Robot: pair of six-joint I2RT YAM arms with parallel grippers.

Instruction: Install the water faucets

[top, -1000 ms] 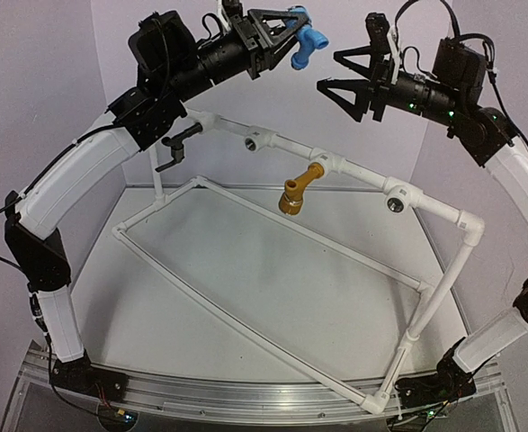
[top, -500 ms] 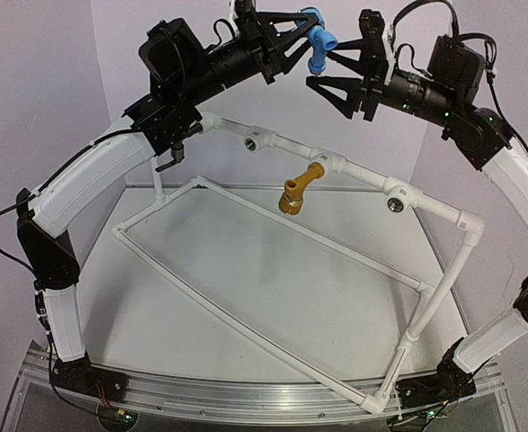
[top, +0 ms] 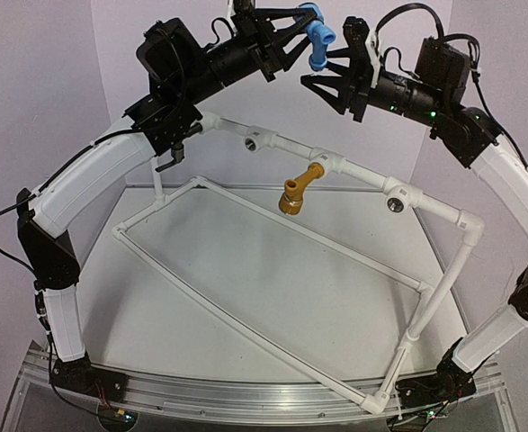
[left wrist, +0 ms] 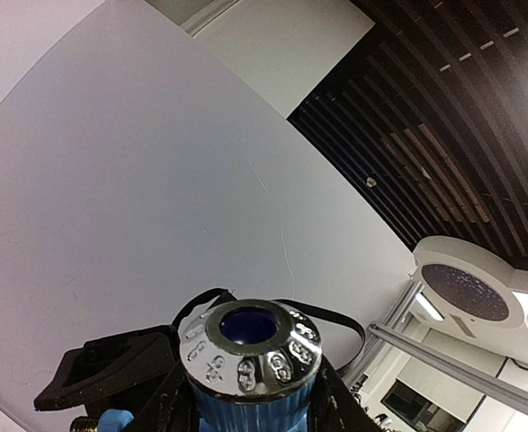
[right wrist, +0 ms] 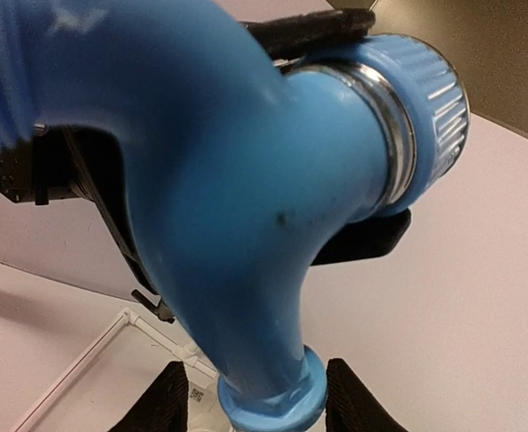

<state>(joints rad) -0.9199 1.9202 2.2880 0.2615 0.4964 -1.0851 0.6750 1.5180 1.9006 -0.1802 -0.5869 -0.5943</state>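
Observation:
My left gripper (top: pixel 301 34) is raised high at the back and is shut on the bright blue water faucet (top: pixel 318 36). In the left wrist view the faucet's ribbed blue end with a chrome ring (left wrist: pixel 248 353) sits between the jaws of my left gripper (left wrist: pixel 250 409). My right gripper (top: pixel 325 70) faces it from the right. In the right wrist view the blue faucet (right wrist: pixel 246 180) fills the frame. Its spout end sits between the jaws of my right gripper (right wrist: pixel 264 402); a gap shows on the left side. A mustard-yellow faucet (top: pixel 299 189) sits in the white pipe frame (top: pixel 362 173). A black faucet (top: pixel 175 149) hangs at the frame's left end.
The pipe frame stands on the white table (top: pixel 272 297), with a rectangular base and a raised back rail. Two sockets on the rail stand open (top: pixel 253 142) (top: pixel 394 205). Pale walls close in at the back and on both sides.
My right gripper has moved left up to the blue faucet and its jaws are still open around the spout. My left arm swung the faucet slightly right, then held still.

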